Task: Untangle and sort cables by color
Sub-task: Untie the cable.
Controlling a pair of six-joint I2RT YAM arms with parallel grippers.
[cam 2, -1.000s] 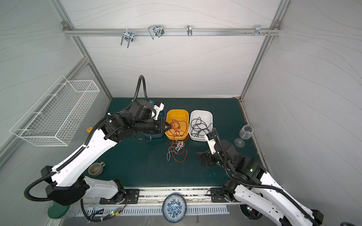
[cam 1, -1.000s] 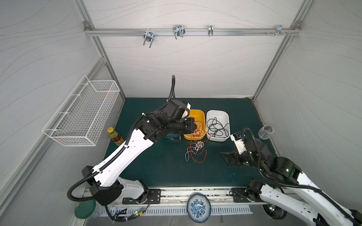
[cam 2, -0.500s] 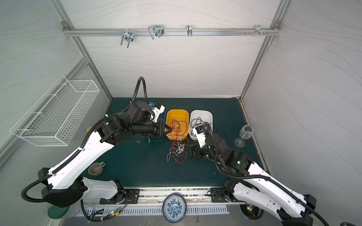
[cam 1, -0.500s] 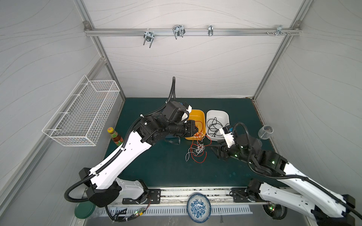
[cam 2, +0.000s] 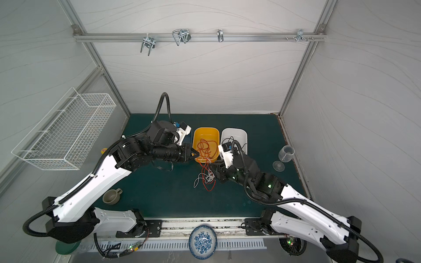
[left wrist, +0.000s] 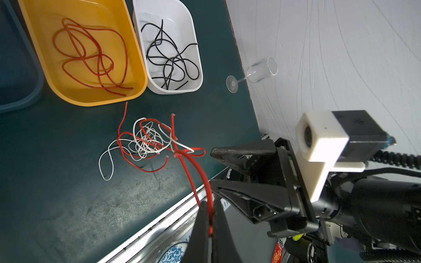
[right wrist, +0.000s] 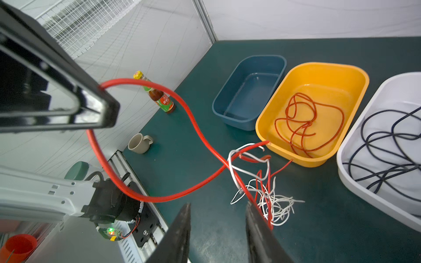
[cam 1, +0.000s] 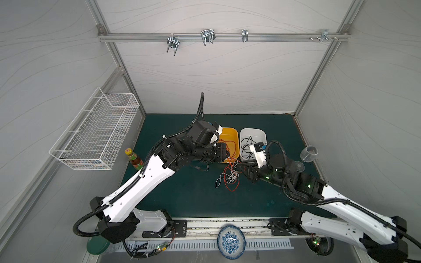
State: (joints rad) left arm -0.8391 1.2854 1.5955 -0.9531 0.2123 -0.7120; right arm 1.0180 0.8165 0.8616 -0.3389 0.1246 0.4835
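A tangle of red and white cables (cam 1: 230,177) (cam 2: 206,178) (left wrist: 147,141) (right wrist: 266,198) lies on the green mat in front of the bins. My left gripper (cam 1: 229,155) (cam 2: 197,155) (left wrist: 209,218) is shut on a red cable (left wrist: 193,169) (right wrist: 200,134) that rises out of the tangle. My right gripper (cam 1: 241,169) (cam 2: 213,169) (right wrist: 218,205) hovers right beside the tangle, jaws apart with nothing between them. Red cables (left wrist: 91,57) (right wrist: 303,123) lie in the yellow bin (cam 1: 227,128) (cam 2: 205,132). Black cables (left wrist: 168,59) (cam 1: 247,145) lie in the white bin (cam 1: 252,131) (cam 2: 234,132).
A blue bin (right wrist: 248,91) stands left of the yellow one. A sauce bottle (cam 1: 133,157) and a mug (cam 2: 111,196) stand at the left. A wine glass (cam 1: 307,153) lies at the right edge. A wire basket (cam 1: 98,132) hangs on the left wall.
My right arm has swung in from the front right to the tangle, and its jaws have narrowed. The left gripper has stayed shut on the red cable near the yellow bin.
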